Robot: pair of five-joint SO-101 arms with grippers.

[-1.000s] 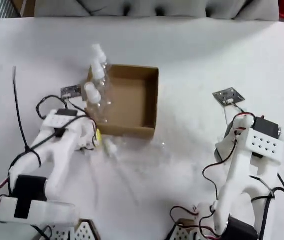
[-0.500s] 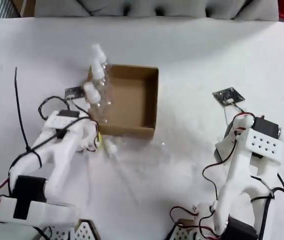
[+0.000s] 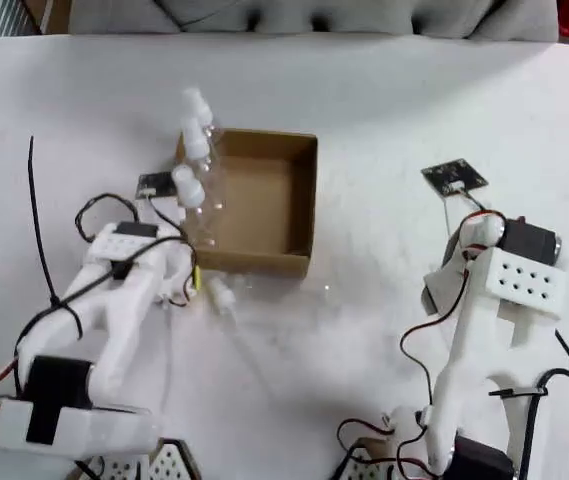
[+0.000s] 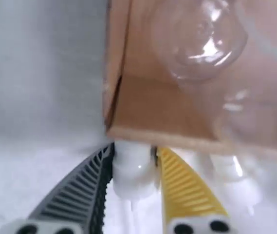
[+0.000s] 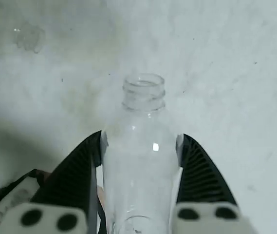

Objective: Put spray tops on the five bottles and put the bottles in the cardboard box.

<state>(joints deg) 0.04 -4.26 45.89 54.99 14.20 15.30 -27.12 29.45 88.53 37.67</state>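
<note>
Beside the box (image 4: 153, 109), left gripper (image 4: 134, 157) pinches a spray top (image 4: 133, 178); right gripper (image 5: 139, 138) clamps bottle (image 5: 139, 170).

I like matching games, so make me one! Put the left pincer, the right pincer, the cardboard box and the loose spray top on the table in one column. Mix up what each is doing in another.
1. left pincer
2. right pincer
3. cardboard box
4. loose spray top

A. lies on the table by the box's near wall
B. grips a clear bottle with no top
C. has capped bottles at one side
D. grips a white spray top

Pairs: 1-D, 2-B, 3-C, 4-A
</note>
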